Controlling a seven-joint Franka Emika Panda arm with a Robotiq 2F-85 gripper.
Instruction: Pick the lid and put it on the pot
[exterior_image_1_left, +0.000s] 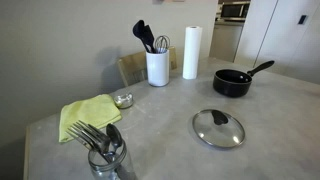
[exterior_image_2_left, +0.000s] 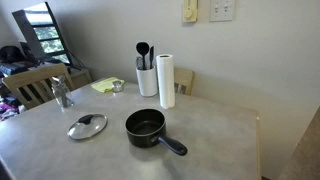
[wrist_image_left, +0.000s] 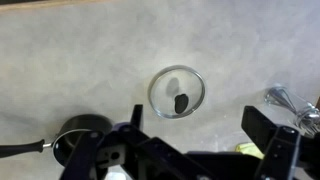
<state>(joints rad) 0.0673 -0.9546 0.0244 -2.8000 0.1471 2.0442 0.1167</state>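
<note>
The glass lid (exterior_image_1_left: 218, 128) with a metal rim and dark knob lies flat on the grey table; it also shows in an exterior view (exterior_image_2_left: 87, 126) and the wrist view (wrist_image_left: 177, 92). The black pot (exterior_image_1_left: 233, 82) stands upright and uncovered beside it, apart from the lid, with its long handle pointing away; it shows in the other views too (exterior_image_2_left: 146, 127) (wrist_image_left: 80, 135). My gripper (wrist_image_left: 200, 135) is open and empty, high above the table, with the lid just beyond its fingers. The arm is out of view in both exterior views.
A white utensil holder (exterior_image_1_left: 157, 66) and a paper towel roll (exterior_image_1_left: 191, 52) stand at the table's back. A yellow cloth (exterior_image_1_left: 88, 115), a small bowl (exterior_image_1_left: 123, 99) and a glass jar of forks (exterior_image_1_left: 105, 152) are at one end. A wooden chair (exterior_image_2_left: 30, 85) is beside the table.
</note>
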